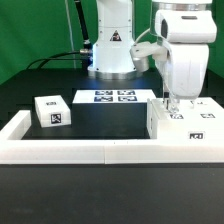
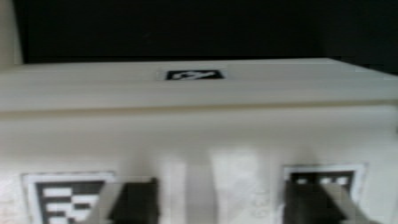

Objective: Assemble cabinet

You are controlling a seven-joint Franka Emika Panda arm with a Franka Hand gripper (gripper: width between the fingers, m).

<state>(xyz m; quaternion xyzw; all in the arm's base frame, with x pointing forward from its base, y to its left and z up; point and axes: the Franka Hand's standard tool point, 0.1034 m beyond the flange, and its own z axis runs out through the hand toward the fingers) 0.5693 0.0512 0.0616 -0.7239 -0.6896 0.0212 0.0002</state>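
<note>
The white cabinet body (image 1: 186, 124) stands at the exterior view's right, against the front rail, with a tag on its front face. My gripper (image 1: 171, 103) is right above its top, pointing down. In the wrist view the cabinet's white top (image 2: 196, 110) fills the picture, with a small tag (image 2: 196, 74) near its far edge. My two dark fingers (image 2: 128, 200) stand wide apart, with white cabinet surface between them; they look open and do not visibly clamp anything. A small white tagged block (image 1: 52, 112) lies apart at the exterior view's left.
The low white rail (image 1: 95, 151) borders the table's front and left. The marker board (image 1: 112, 96) lies flat at the middle back. The robot's base (image 1: 112, 50) stands behind it.
</note>
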